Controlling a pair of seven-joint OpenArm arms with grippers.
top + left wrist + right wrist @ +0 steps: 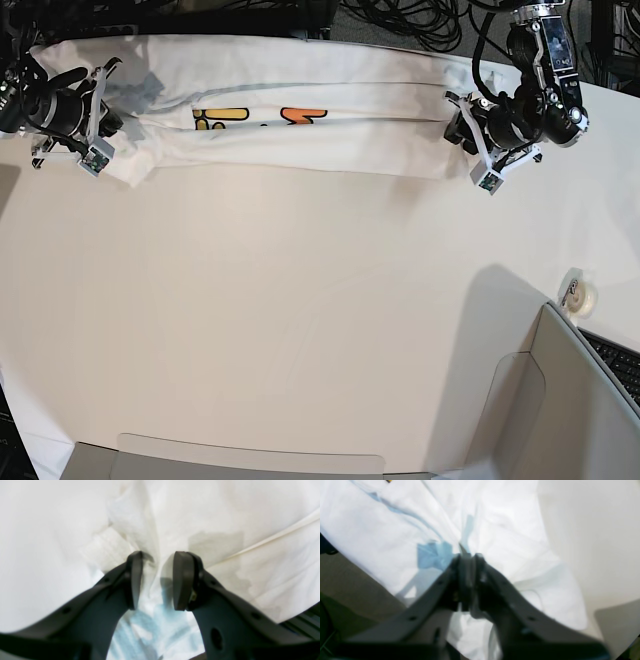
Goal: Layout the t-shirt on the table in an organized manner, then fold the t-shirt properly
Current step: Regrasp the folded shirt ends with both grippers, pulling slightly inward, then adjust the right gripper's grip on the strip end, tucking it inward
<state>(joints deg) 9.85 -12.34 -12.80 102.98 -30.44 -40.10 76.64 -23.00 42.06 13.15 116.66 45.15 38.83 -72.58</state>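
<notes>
White matte surface (300, 330) fills nearly the whole base view, broad and bare in the middle, with a tangle of black cables (420, 20) along the far edge. Up at that far edge lies the t-shirt (330, 125), folded into a long narrow band running side to side, soft white cloth with gentle creases, yellow and orange cartoon lettering peeking out near its middle.

Over on the right of the base view, the left claw (156, 580) sits at one end of the band. From its wrist camera the two dark, rounded pads stand apart, cloth bunched up in a ridge between them; the fabric looks thin and slightly crumpled, with a pale blue shadow below and a stitched seam crossing on the right.

On the other end, the right claw (467, 580) is at the shirt's sleeve end. Its wrist view is blurred, but the dark jaws look drawn almost together with a thin pinch of white cloth rising between the tips, right beside a light blue patch of shadow. Whether it truly grips or has just let slack, I cannot tell.

Near the right edge sits a small round roll of tape (578, 296), cream-coloured, beside a grey panel (570, 400) with a keyboard (615, 362) corner showing.
</notes>
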